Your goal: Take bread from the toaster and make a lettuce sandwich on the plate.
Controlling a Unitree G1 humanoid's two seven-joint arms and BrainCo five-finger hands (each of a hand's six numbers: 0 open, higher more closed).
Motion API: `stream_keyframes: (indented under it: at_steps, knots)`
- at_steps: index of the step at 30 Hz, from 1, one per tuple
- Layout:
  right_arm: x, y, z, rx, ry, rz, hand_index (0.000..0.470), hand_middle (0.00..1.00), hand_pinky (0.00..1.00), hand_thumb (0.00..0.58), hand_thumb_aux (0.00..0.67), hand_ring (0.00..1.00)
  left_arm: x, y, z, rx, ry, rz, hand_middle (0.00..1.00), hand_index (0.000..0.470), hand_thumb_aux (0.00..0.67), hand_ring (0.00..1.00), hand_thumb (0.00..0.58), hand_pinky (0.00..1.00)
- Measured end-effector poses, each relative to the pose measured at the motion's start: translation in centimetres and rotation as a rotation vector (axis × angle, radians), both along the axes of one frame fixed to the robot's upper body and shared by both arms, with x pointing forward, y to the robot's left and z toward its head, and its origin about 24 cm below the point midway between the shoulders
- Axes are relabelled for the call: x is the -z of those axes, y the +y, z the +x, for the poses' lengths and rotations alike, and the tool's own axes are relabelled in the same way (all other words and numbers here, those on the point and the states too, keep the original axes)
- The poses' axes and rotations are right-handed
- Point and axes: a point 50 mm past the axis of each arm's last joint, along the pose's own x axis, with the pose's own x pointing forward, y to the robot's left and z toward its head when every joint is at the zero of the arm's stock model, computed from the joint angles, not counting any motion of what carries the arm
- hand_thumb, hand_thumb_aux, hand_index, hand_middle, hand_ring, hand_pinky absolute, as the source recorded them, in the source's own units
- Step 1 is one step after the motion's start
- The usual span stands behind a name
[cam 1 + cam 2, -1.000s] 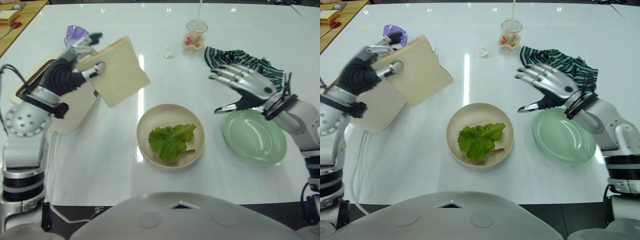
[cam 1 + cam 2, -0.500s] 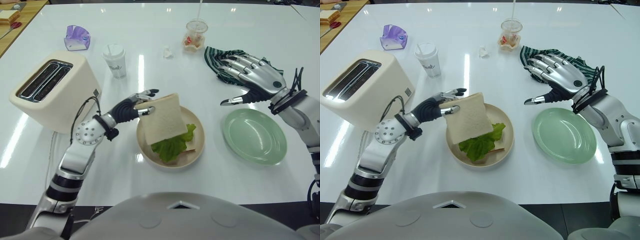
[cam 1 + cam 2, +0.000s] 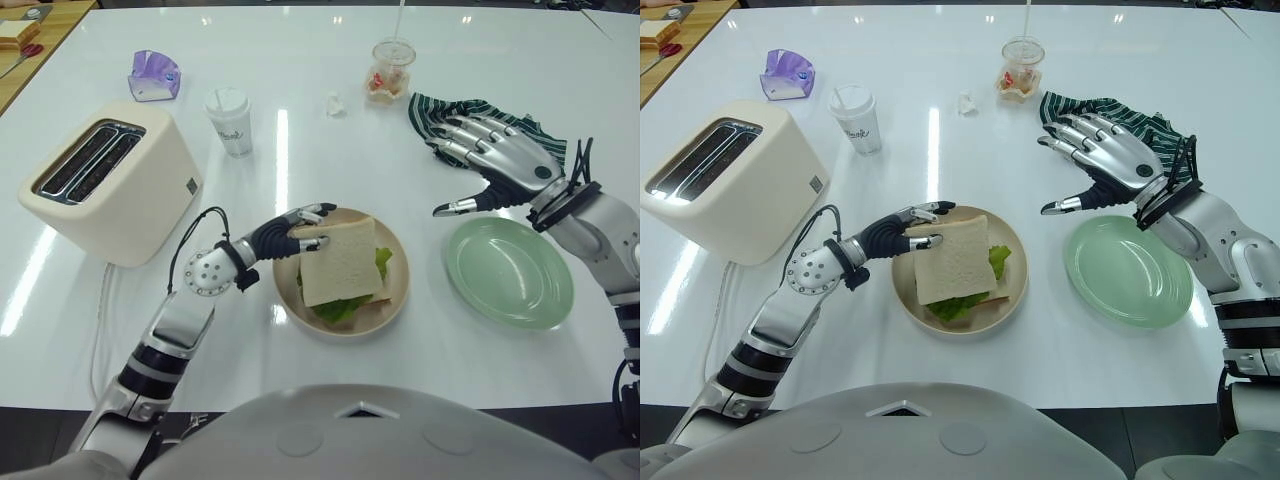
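Here's our worry: the left hand (image 3: 283, 233) pinches the far-left corner of the bread slice (image 3: 342, 265), which is still held just above the lettuce (image 3: 335, 310) in the beige plate (image 3: 398, 298). If those fingers snag on letting go, we could see the slice skid off-centre or drag the leaf along. Lettuce pokes out on the near and right sides. The left arm lies low, coming in from the left. The right hand (image 3: 503, 158) hovers empty with fingers spread, beyond the green plate (image 3: 510, 275).

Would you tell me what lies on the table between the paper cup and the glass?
A small crumpled white scrap lies there, shown in both eye views.
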Motion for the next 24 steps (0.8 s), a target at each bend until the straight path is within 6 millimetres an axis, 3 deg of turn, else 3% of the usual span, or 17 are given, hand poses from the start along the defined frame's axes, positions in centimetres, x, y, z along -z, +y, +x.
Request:
stream_keyframes:
  at_steps: [7, 8, 9, 10, 11, 24]
  knots:
    - [0.4, 0.4, -0.1, -0.024, 0.015, 0.002, 0.000, 0.00, 0.00, 0.000, 0.000, 0.00, 1.0, 0.2, 0.3, -0.027, -0.056, 0.081, 0.00, 0.470, 0.670, 0.00, 0.580, 0.00]
    - [0.4, 0.4, -0.1, -0.025, 0.014, 0.003, 0.000, 0.00, 0.00, 0.000, 0.000, 0.00, 1.1, 0.3, 0.3, -0.032, -0.062, 0.090, 0.00, 0.431, 0.615, 0.00, 0.576, 0.00]
    - [0.4, 0.5, -0.1, -0.027, 0.014, 0.004, 0.000, 0.00, 0.00, 0.000, 0.000, 0.00, 1.2, 0.3, 0.3, -0.035, -0.071, 0.105, 0.00, 0.297, 0.423, 0.00, 0.501, 0.00]
    - [0.5, 0.5, -0.1, -0.028, 0.014, 0.004, 0.000, 0.00, 0.00, 0.000, 0.000, 0.00, 1.3, 0.3, 0.3, -0.037, -0.080, 0.109, 0.00, 0.070, 0.100, 0.00, 0.160, 0.00]
    - [0.5, 0.5, -0.1, -0.030, 0.014, 0.004, 0.000, 0.00, 0.00, 0.000, 0.000, 0.00, 1.3, 0.2, 0.3, -0.038, -0.090, 0.118, 0.00, 0.000, 0.000, 0.00, 0.000, 0.00]
    - [0.8, 0.8, -0.2, -0.044, 0.016, 0.020, 0.000, 0.00, 0.00, 0.000, 0.000, 0.00, 1.5, -0.9, 0.2, -0.037, -0.145, 0.133, 0.00, 0.000, 0.000, 0.00, 0.000, 0.00]
